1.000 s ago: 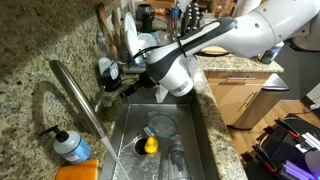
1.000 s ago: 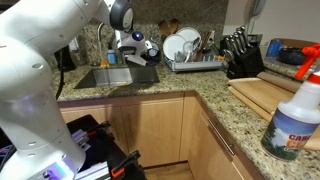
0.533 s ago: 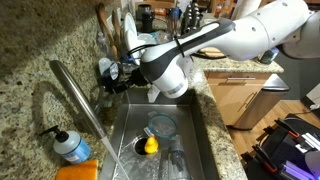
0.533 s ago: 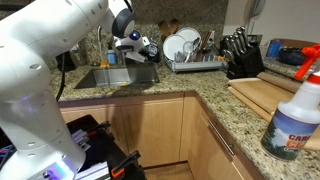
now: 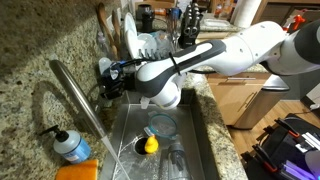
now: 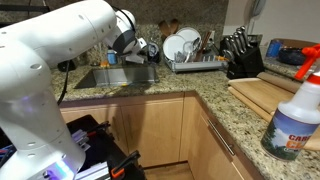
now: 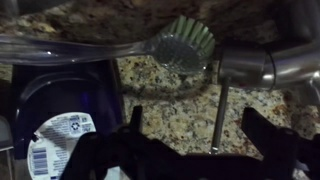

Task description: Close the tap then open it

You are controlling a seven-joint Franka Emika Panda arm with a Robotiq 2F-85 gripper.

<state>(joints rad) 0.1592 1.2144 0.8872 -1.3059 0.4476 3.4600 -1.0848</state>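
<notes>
The tap [image 5: 80, 100] is a long brushed-steel spout that slants over the sink [image 5: 125, 150] in an exterior view. My gripper [image 5: 110, 78] is at the back of the counter by the tap's base. In the wrist view the steel tap body [image 7: 262, 62] lies at the upper right, and its thin steel lever rod [image 7: 218, 110] stands between my two dark fingers. The gripper [image 7: 194, 110] is open, with the rod nearer the right finger and not touching either. In the exterior view from across the kitchen the gripper [image 6: 140, 48] is above the sink's back edge.
A soap bottle with blue liquid [image 5: 70, 146] stands beside the sink. A yellow object [image 5: 150, 144] and a glass bowl [image 5: 161, 125] lie in the basin. A green dish brush [image 7: 186, 45] and a dark container [image 7: 60, 100] are near the gripper. A dish rack [image 6: 190, 50] is behind.
The arm has reached further toward the back wall, and the gripper has moved closer to the tap's base. Nothing has been gripped.
</notes>
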